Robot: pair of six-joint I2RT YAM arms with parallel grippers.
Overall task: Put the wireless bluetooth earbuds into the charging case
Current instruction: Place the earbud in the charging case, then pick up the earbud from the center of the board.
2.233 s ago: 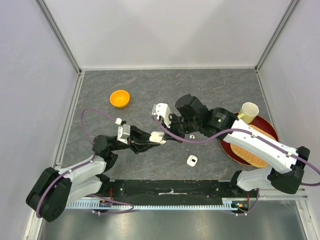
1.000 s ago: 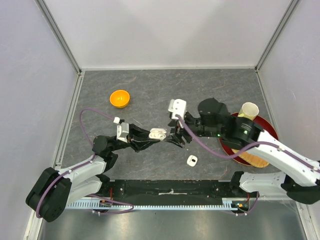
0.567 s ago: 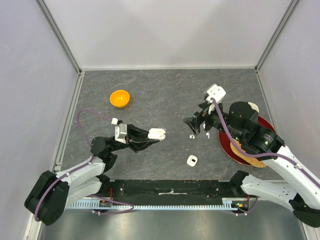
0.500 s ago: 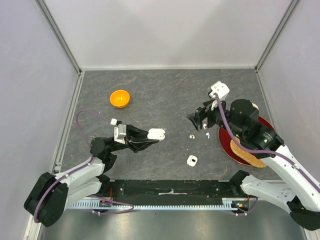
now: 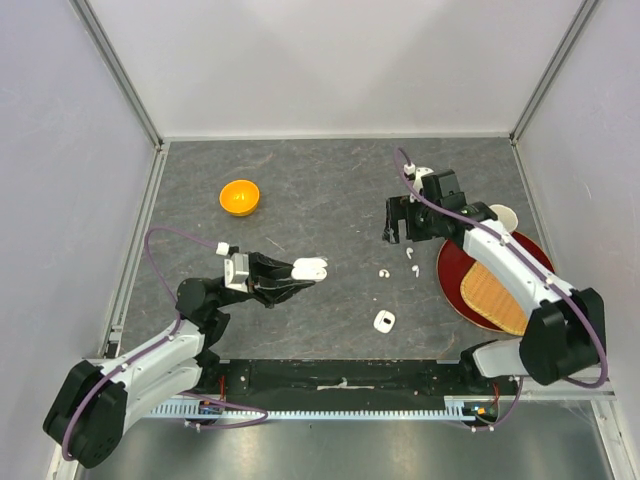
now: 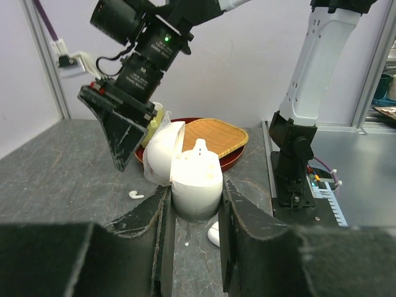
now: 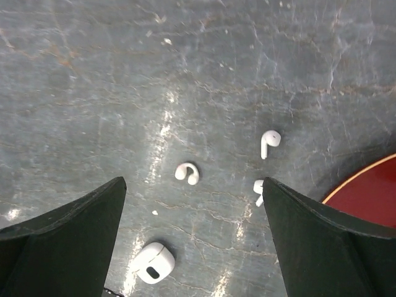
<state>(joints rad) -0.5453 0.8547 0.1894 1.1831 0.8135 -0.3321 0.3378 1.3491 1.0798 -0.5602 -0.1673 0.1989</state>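
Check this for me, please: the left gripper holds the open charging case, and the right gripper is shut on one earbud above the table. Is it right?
Not fully. The right gripper is open and holds nothing; the right wrist view shows three loose earbuds lying on the table below it. The left gripper does hold the open charging case.

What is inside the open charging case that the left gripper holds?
One white earbud pokes up out of the charging case, clamped in the left gripper. The case's near wall hides the wells, so whether a second sits inside cannot be told.
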